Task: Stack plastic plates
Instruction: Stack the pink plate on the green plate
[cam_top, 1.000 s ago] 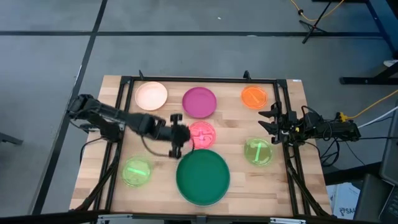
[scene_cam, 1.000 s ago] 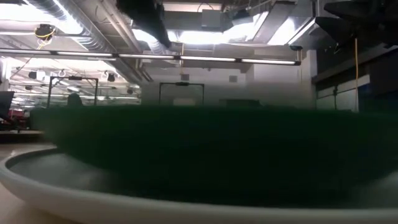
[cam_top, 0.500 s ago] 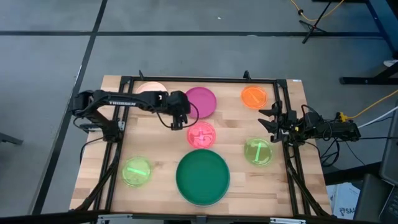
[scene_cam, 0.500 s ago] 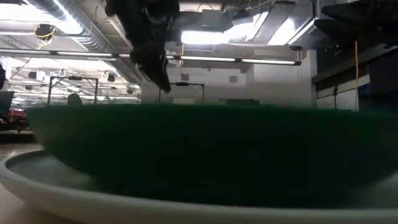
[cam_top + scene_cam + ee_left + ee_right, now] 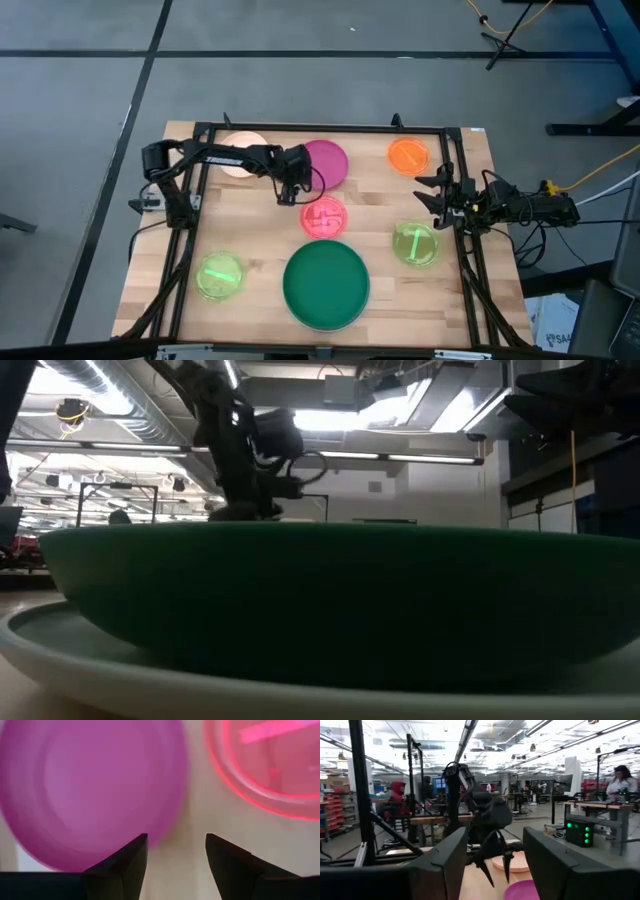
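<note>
The wooden table [image 5: 470,300] carries the plates spread apart, and the dark green plate [image 5: 326,284], the widest that shows from above, serves as the marker near the front edge; from table height it sits inside a pale, wider plate [image 5: 120,670] whose rim shows beneath it. Behind the green plate, toward the far edge, lies the magenta plate [image 5: 324,163], with the peach plate [image 5: 240,155] to its left, partly under the left arm. The pink plate [image 5: 323,216] lies between the green and the magenta ones. The left gripper [image 5: 290,193] hangs over the gap between magenta and pink, its fingers [image 5: 125,862] apart and holding nothing, the magenta rim just beside them. The orange plate [image 5: 408,155] is far right of the magenta. One lime plate [image 5: 415,243] lies right of the green plate, another [image 5: 220,275] left of it. The right gripper [image 5: 428,194] waits at the table's right side, fingers spread.
</note>
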